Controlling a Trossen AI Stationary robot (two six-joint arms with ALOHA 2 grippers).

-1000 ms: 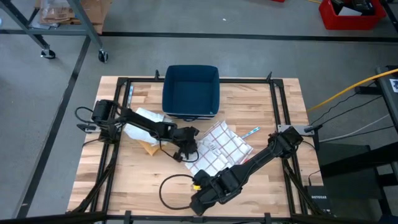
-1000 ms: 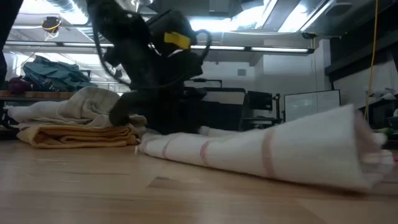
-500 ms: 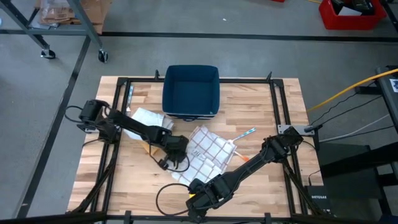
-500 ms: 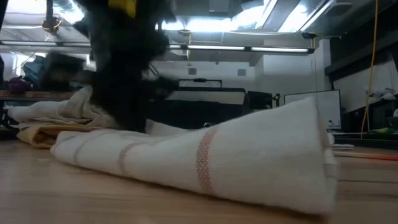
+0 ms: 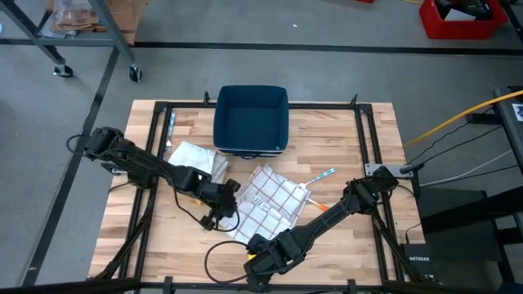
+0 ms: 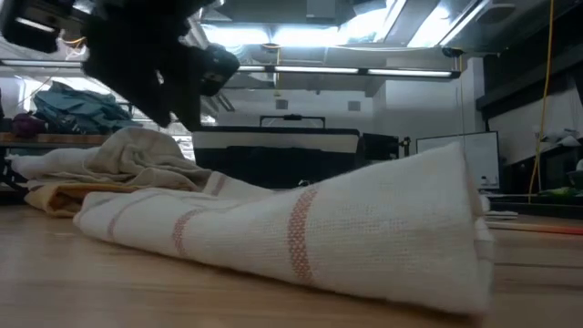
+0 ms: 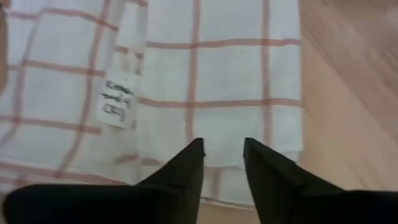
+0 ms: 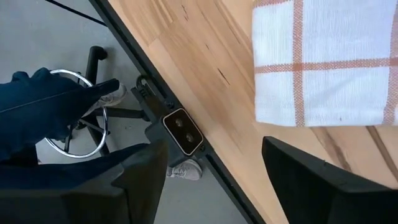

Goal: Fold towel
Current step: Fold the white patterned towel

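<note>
The towel (image 5: 265, 202), white with red checks, lies folded in layers flat on the wooden table (image 5: 359, 147). The low view shows it as a thick wedge (image 6: 301, 232), and a written label (image 7: 116, 102) is sewn on it. My left gripper (image 5: 222, 214) hovers over the towel's near left edge (image 7: 236, 134). It is open by a narrow gap (image 7: 222, 155), with nothing between the fingers, and stands high in the low view (image 6: 159, 68). My right gripper (image 5: 261, 261) waits partly open (image 8: 211, 155) above the table's near edge, just short of a towel corner (image 8: 311, 74).
A dark blue bin (image 5: 250, 121) stands at the far middle. A pile of other cloths, white over tan (image 5: 196, 161) (image 6: 118, 173), lies left of the towel. A thin pen-like thing (image 5: 325, 174) lies to its right. Someone in dark blue (image 8: 50, 106) is beyond the near edge.
My left gripper has drawn the towel toward the table's near left, leaving it more compact, then risen clear of it and pulled back leftward. My right gripper has shifted a little toward the near edge and sunk slightly.
</note>
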